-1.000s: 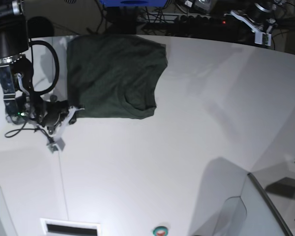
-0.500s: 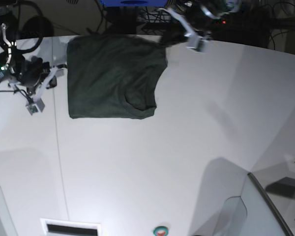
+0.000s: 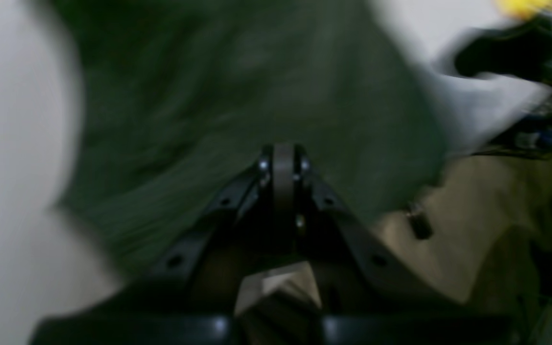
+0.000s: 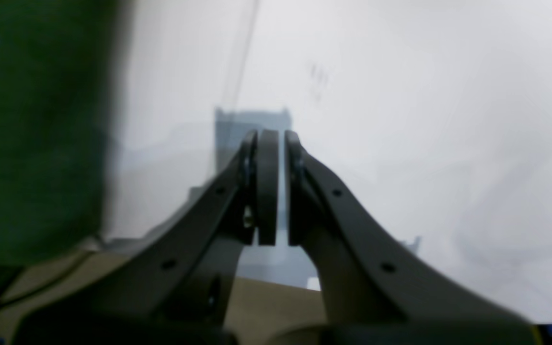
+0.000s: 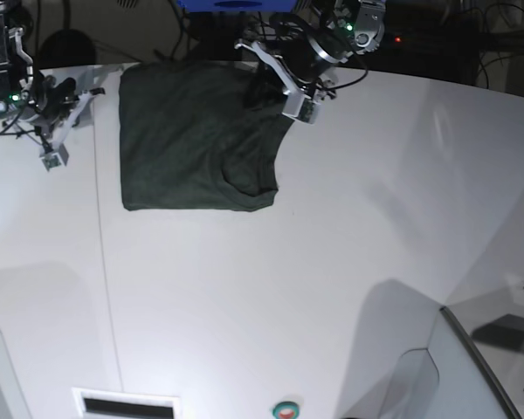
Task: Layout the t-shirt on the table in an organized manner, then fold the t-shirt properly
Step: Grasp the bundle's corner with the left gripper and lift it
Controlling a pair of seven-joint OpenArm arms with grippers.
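The t-shirt lies partly folded, upper left on the counter; more folds look left. The left tool hovers clenched and empty over its top right corner, while the right tool, likewise clenched and empty, sits far left.

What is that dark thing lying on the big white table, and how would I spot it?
Look at the white table, toward its far edge beside the thin seam line. There lies the t-shirt, a dark green cloth folded into a rough rectangle. It is the only soft, dark thing on the pale tabletop, between the right gripper and the left gripper.
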